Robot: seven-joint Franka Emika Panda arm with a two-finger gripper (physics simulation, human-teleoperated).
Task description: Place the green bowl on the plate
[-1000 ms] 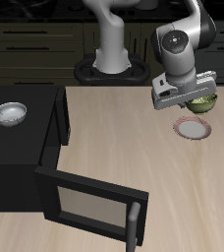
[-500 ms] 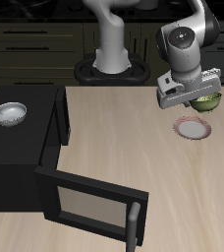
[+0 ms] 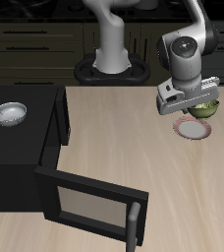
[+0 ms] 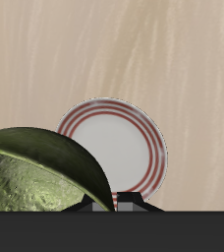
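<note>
The arm reaches out over the pale wooden counter (image 3: 114, 128), and its pincer (image 3: 201, 105) has the green bowl (image 3: 204, 107) clamped by the rim, lifted clear of the surface. From where I stand the bowl peeks out from under the grey wrist block, hanging right above the plate (image 3: 193, 129), whose pink-red rim and white centre show just below and a little nearer the counter's front edge. Bowl and plate are not touching; there is a gap of air between them. From the pincer's own camera, the green bowl (image 4: 40, 172) fills the near foreground, its mottled yellow-green inside facing the lens, and its dark olive rim overlaps part of the plate (image 4: 124, 143) lying flat on the wood beyond it. The dark tips of the pincer (image 4: 119, 205) sit tight against the bowl's edge. Well apart from all this, a black microwave-like box (image 3: 26, 148) stands on the counter with its door (image 3: 89, 202) swung open toward the front, and a white-grey metallic bowl (image 3: 10, 114) rests on its top. The robot's base (image 3: 111, 61) stands at the back of the counter.
</note>
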